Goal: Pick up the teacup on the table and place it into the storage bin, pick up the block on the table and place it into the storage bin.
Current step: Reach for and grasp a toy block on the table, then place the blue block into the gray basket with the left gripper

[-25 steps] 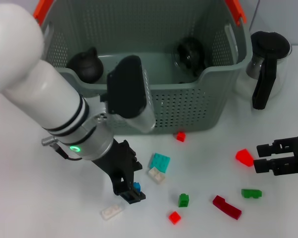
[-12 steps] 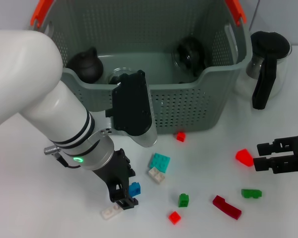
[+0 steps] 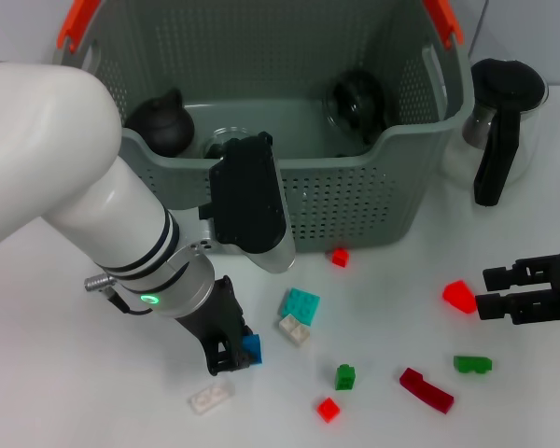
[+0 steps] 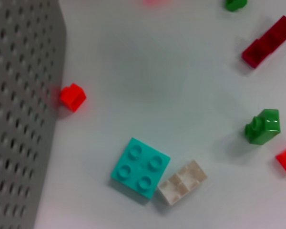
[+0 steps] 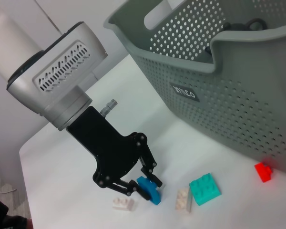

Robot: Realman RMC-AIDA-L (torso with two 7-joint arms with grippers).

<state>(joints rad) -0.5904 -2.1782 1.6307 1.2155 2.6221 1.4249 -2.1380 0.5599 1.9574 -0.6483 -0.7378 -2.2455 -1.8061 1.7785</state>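
Note:
My left gripper (image 3: pixel 237 354) is closing on a small blue block (image 3: pixel 252 349) on the table, in front of the storage bin (image 3: pixel 355 201). The right wrist view shows its black fingers (image 5: pixel 127 185) around the blue block (image 5: pixel 149 190). The grey-green perforated bin also shows there with its black label (image 5: pixel 183 91). A clear glass rim (image 3: pixel 226 142) shows inside the bin behind my left wrist. My right gripper (image 3: pixel 493 291) is open and empty, low at the right, beside a red block (image 3: pixel 459 296).
Loose blocks lie in front of the bin: teal (image 3: pixel 301 304), white (image 3: pixel 293 328), white (image 3: pixel 211 397), green (image 3: pixel 345 376), small red (image 3: pixel 340 257), dark red (image 3: pixel 426 389). Two dark round pots (image 3: pixel 159 121) sit in the bin. A glass jug with a black handle (image 3: pixel 504 121) stands at the right.
My left gripper has moved down and is closing on the blue block. The right arm has not moved.

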